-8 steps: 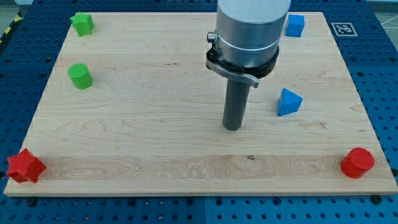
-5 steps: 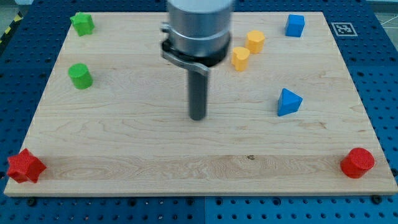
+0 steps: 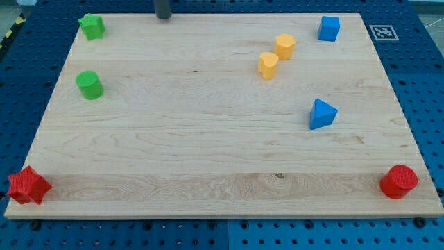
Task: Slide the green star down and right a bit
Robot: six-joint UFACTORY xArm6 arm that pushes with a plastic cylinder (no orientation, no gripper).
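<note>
**A:** Where is the end effector?

**B:** Only the bottom of the rod shows, at the far edge of the bench. My tip sits at the view's top, left of centre. It is a bare rod, so it neither opens nor closes, and it holds nothing; it touches no block.

**A:** And the block the task names?

**B:** The green star lies in the far left corner, to the left of my tip and apart from it, with bare wood between them. A green cylinder stands nearer along the same left side.

**A:** Which step is this, then?

**B:** I judge it the approach. The star looks unpushed, hard in its corner.

**A:** What does the next move call for?

**B:** To send it down and right, my tip must get behind it, on its far left side, which is tight against the bench edge. Then a short, gentle push, since only a small shift is asked.

**A:** Anything in the way?

**B:** Not close by. The two yellow blocks, blue cube, blue pyramid-like block, red star and red cylinder all lie well apart.
</note>
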